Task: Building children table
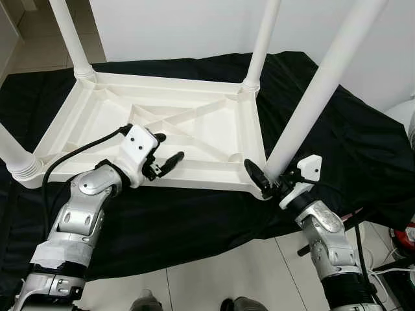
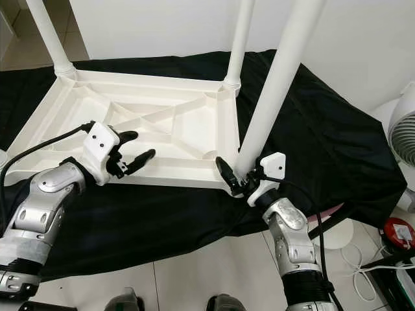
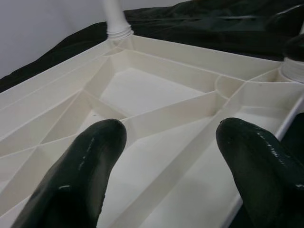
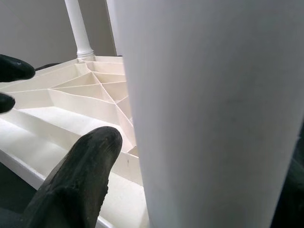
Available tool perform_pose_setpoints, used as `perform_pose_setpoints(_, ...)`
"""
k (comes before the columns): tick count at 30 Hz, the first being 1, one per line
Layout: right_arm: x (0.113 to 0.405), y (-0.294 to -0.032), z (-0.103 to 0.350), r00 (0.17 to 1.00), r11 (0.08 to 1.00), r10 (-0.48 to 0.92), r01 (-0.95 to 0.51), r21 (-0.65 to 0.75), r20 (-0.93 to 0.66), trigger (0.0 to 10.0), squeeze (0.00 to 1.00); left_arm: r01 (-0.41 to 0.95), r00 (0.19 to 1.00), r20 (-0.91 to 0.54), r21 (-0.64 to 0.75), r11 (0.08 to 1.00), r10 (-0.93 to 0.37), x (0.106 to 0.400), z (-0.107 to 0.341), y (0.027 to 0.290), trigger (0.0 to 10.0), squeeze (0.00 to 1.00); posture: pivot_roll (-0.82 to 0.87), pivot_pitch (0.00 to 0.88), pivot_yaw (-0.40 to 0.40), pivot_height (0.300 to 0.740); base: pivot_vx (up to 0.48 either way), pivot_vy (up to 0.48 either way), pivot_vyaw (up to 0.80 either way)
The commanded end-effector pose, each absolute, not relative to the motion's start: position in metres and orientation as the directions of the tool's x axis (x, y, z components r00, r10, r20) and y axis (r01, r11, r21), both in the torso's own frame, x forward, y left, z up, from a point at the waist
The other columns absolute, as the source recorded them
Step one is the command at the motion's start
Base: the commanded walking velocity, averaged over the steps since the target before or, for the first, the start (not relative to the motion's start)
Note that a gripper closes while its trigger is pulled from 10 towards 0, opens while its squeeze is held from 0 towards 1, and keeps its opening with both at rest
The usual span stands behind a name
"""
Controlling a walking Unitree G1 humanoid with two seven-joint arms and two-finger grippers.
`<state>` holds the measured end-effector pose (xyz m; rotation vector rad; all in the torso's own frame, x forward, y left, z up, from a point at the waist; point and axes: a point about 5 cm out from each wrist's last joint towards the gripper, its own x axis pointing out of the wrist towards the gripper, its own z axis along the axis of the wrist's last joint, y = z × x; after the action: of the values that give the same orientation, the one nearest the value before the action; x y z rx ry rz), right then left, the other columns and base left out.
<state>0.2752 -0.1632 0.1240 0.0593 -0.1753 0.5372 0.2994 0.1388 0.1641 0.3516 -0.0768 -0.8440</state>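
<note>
On black cloth (image 1: 194,227) — white ribbed tabletop (image 1: 162,123), upside down, legs up.

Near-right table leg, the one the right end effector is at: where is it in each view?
Left eye: table leg, right of centre, slanting up.
Right eye: middle, base at right end effector.
Left wrist: cannot tell; a leg base sits at one edge.
Right wrist: close up.
Shared landmark: ribbed tabletop underside.

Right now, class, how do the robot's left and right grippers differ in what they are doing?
The left gripper hovers open above the upturned tabletop, holding nothing; the right gripper has its jaws around the base of the near white leg. The left sits over the near rim's middle, the right at the corner. Both have black fingers.
</note>
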Motion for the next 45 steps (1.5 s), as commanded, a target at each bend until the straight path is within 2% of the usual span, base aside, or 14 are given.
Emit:
perform_pose_setpoints(1, 0.272, -0.164, 0.119, 0.855, 0.865, 0.494, -0.502, 0.011, 0.159, 10.0, 0.00, 0.784, 0.589, -0.101, 0.311, 0.537, -0.802, 0.291, 0.158, 0.128, 10.0, 1.00, 0.06, 0.005, -0.018, 0.740, 0.000, 0.000, 0.00)
perform_pose_setpoints(6, 0.271, -0.170, 0.120, 0.870, 0.881, 0.465, -0.473, 0.014, 0.161, 10.0, 0.00, 0.842, 0.506, -0.119, 0.286, 0.458, -0.854, 0.282, 0.150, 0.112, 10.0, 1.00, 0.05, 0.005, -0.011, 0.740, 0.000, 0.000, 0.00)
perform_pose_setpoints(11, 0.270, -0.170, 0.122, 0.876, 0.888, 0.451, -0.459, 0.010, 0.173, 10.0, 0.00, 0.860, 0.478, -0.146, 0.277, 0.428, -0.866, 0.280, 0.142, 0.103, 10.0, 1.00, 0.03, 0.001, -0.002, 0.740, 0.000, 0.000, 0.00)
perform_pose_setpoints(12, 0.270, -0.170, 0.122, 0.879, 0.892, 0.444, -0.452, 0.008, 0.177, 10.0, 0.00, 0.863, 0.476, -0.155, 0.272, 0.426, -0.866, 0.280, 0.140, 0.099, 10.0, 0.27, 0.03, 0.000, 0.000, 0.740, 0.000, 0.000, 0.00)
perform_pose_setpoints(13, 0.270, -0.170, 0.122, 0.879, 0.892, 0.444, -0.452, 0.008, 0.177, 10.0, 0.00, 0.863, 0.476, -0.155, 0.272, 0.426, -0.866, 0.280, 0.140, 0.099, 10.0, 0.27, 0.03, 0.000, 0.000, 0.740, 0.000, 0.000, 0.00)
perform_pose_setpoints(14, 0.269, -0.170, 0.123, 0.881, 0.895, 0.437, -0.446, 0.014, 0.181, 10.0, 0.00, 0.861, 0.483, -0.166, 0.270, 0.431, -0.860, 0.282, 0.137, 0.096, 10.0, 0.00, 0.03, 0.000, 0.001, 0.740, 0.000, 0.000, 0.00)
perform_pose_setpoints(22, 0.267, -0.166, 0.126, 0.884, 0.900, 0.423, -0.435, 0.018, 0.199, 10.0, 0.00, 0.753, 0.655, -0.269, 0.310, 0.580, -0.707, 0.305, 0.115, 0.086, 10.0, 0.00, 0.01, 0.007, 0.017, 0.740, 0.000, 0.000, 0.00)
perform_pose_setpoints(29, 0.266, -0.165, 0.127, 0.887, 0.903, 0.416, -0.429, 0.022, 0.202, 10.0, 0.00, 0.677, 0.736, -0.295, 0.354, 0.645, -0.610, 0.321, 0.111, 0.090, 10.0, 0.00, 0.00, 0.010, 0.021, 0.740, 0.000, 0.000, 0.00)
perform_pose_setpoints(34, 0.267, -0.166, 0.127, 0.890, 0.906, 0.411, -0.423, 0.020, 0.199, 10.0, 0.00, 0.669, 0.743, -0.310, 0.371, 0.644, -0.594, 0.328, 0.111, 0.093, 10.0, 0.00, 0.00, 0.011, 0.022, 0.740, 0.000, 0.000, 0.00)
perform_pose_setpoints(35, 0.267, -0.167, 0.127, 0.891, 0.908, 0.408, -0.419, 0.020, 0.198, 10.0, 0.00, 0.687, 0.726, -0.327, 0.344, 0.639, -0.605, 0.328, 0.111, 0.095, 9.2, 0.00, 0.00, 0.014, 0.023, 0.740, 0.000, 0.000, 0.00)
perform_pose_setpoints(36, 0.267, -0.167, 0.127, 0.892, 0.908, 0.406, -0.418, 0.020, 0.197, 10.0, 0.00, 0.699, 0.716, -0.337, 0.330, 0.635, -0.612, 0.328, 0.110, 0.097, 6.5, 0.00, 0.00, 0.014, 0.024, 0.740, 0.000, 0.000, 0.00)
perform_pose_setpoints(38, 0.267, -0.167, 0.127, 0.893, 0.909, 0.406, -0.417, 0.021, 0.196, 10.0, 0.00, 0.704, 0.710, -0.342, 0.323, 0.632, -0.616, 0.328, 0.110, 0.097, 6.5, 0.00, 0.00, 0.014, 0.024, 0.740, 0.000, 0.000, 0.00)
perform_pose_setpoints(39, 0.267, -0.168, 0.128, 0.895, 0.911, 0.400, -0.412, 0.021, 0.198, 10.0, 0.00, 0.712, 0.703, -0.339, 0.336, 0.617, -0.626, 0.327, 0.111, 0.099, 0.0, 0.00, 0.00, 0.016, 0.026, 0.740, 0.000, 0.000, 0.00)
perform_pose_setpoints(45, 0.267, -0.175, 0.128, 0.903, 0.920, 0.382, -0.392, 0.013, 0.195, 10.0, 0.00, 0.725, 0.688, -0.342, 0.362, 0.585, -0.640, 0.322, 0.111, 0.106, 0.0, 0.00, 0.00, 0.023, 0.028, 0.740, 0.000, 0.000, 0.00)
